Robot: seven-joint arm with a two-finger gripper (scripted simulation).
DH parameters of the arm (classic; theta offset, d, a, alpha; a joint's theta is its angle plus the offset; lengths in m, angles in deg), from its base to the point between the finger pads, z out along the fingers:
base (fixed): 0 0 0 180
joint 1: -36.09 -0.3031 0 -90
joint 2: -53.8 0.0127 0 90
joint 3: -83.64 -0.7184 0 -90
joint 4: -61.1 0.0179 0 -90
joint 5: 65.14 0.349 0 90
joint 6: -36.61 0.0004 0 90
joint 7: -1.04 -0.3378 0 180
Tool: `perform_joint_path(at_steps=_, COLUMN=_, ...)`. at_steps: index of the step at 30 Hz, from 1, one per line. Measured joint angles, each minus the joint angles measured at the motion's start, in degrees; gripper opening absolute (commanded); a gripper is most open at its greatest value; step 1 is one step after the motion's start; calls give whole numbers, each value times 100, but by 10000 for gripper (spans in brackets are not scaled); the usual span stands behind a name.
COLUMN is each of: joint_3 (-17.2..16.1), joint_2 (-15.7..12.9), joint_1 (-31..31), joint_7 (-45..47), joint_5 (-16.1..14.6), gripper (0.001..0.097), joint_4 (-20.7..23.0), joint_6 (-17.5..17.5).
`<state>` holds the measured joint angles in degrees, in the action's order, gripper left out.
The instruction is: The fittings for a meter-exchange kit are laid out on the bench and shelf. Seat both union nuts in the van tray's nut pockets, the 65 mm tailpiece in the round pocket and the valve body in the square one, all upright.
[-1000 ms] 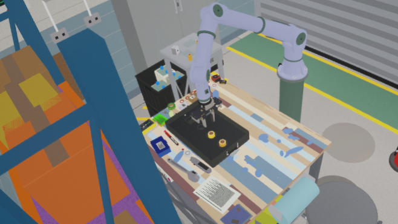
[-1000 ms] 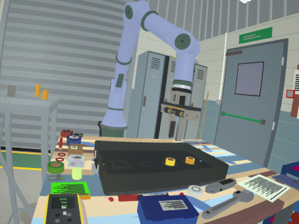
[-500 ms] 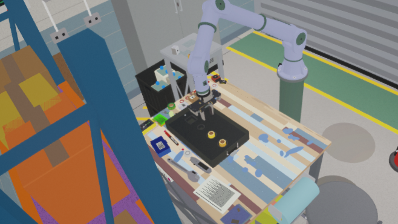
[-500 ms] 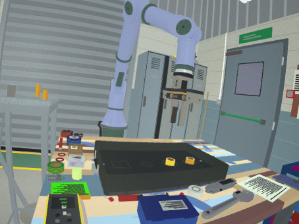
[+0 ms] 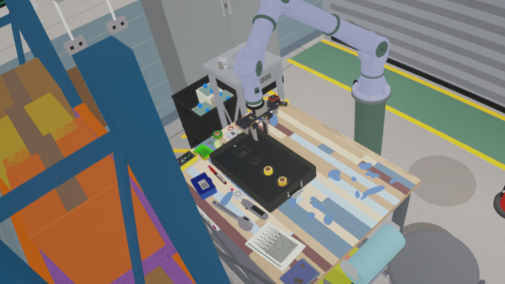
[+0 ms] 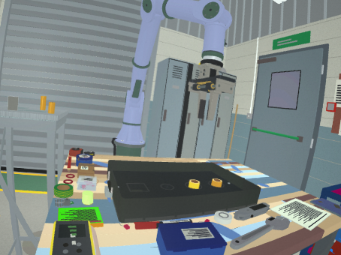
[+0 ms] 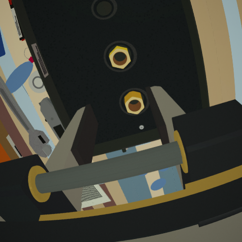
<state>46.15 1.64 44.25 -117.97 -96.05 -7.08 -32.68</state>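
Note:
Two brass union nuts (image 5: 268, 170) (image 5: 282, 181) sit upright in the nut pockets of the black van tray (image 5: 263, 172). The round pocket (image 6: 167, 186) and the square pocket (image 6: 138, 187) beside them hold nothing. My gripper (image 6: 208, 119) hangs open and empty high above the tray's far side. The wrist camera looks down on both nuts (image 7: 119, 57) (image 7: 133, 102). On the grey shelf to the left stand two orange cylinders (image 6: 47, 104) and a grey block (image 6: 13, 102).
A black bin (image 5: 199, 107) stands beyond the bench by the grey shelf. Around the tray lie a tape roll (image 6: 63, 190), a green mat (image 6: 79, 215), a blue box (image 6: 191, 235), a wrench (image 6: 261, 231) and a printed sheet (image 6: 300, 212).

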Motion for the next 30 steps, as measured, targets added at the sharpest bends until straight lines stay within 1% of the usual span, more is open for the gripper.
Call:
perform_joint_path(at_steps=10, joint_3=-91, joint_2=291, joint_1=-49, joint_7=287, joint_5=215, gripper=519, joint_4=700, joint_6=-876)
perform_joint_path(at_steps=15, joint_3=-107, joint_2=369, joint_1=-82, joint_7=387, joint_5=273, gripper=519, joint_4=984, joint_6=-1198)
perform_joint_path(at_steps=21, joint_3=-111, joint_2=403, joint_1=-102, joint_7=439, joint_5=299, gripper=519, joint_4=1136, joint_6=-1367)
perform_joint_path(at_steps=30, joint_3=-110, joint_2=401, joint_1=-102, joint_7=443, joint_5=301, gripper=519, joint_4=1143, joint_6=-1381)
